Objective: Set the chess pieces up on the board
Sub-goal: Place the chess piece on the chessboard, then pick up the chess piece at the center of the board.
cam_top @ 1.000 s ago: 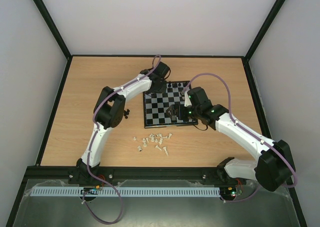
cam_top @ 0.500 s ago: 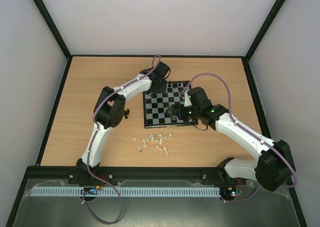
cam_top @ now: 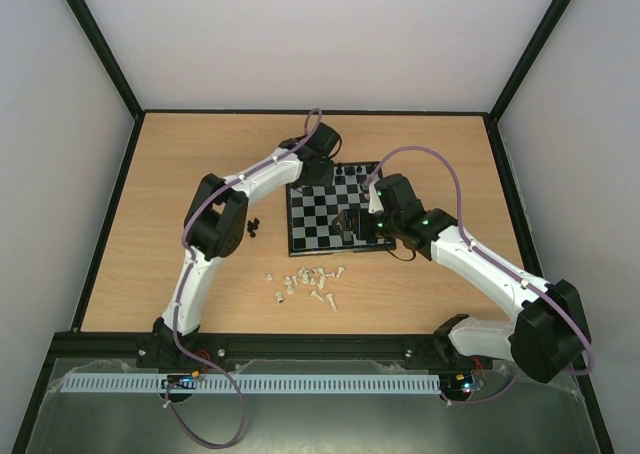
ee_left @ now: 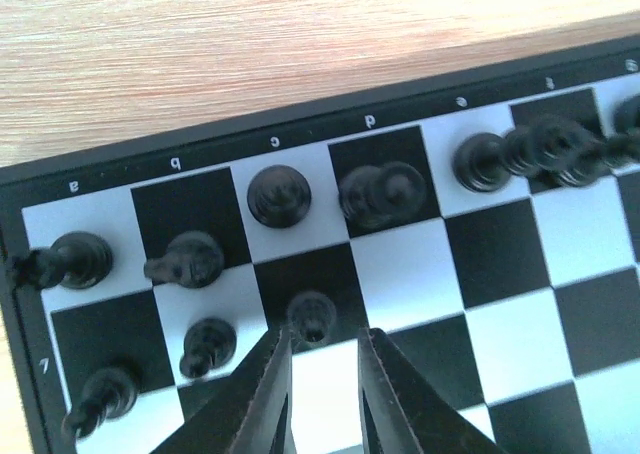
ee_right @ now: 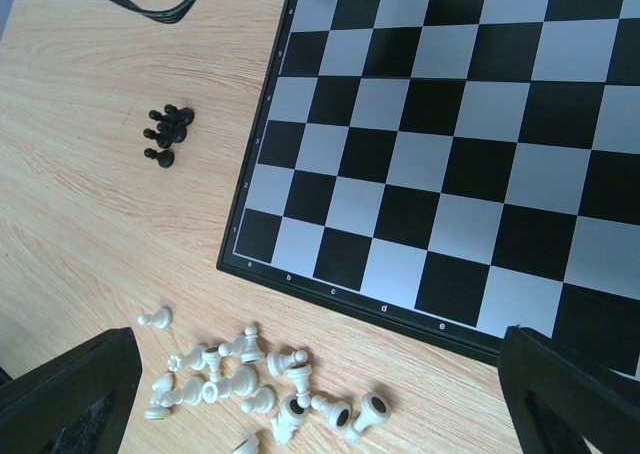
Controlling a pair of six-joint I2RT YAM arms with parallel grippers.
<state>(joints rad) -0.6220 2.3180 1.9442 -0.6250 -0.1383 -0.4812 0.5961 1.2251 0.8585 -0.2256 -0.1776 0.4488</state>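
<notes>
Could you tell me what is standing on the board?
Only black chess pieces, at the far edge of the board; white pieces lie beside it. The right arm covers part from above.

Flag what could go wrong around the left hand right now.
The left hand is barely open right at a black pawn; rising crooked could tip it into the neighbouring pawn. The white pieces lie heaped beside the board, several on their sides; the right hand, wide open, may struggle to pick one cleanly.
</notes>
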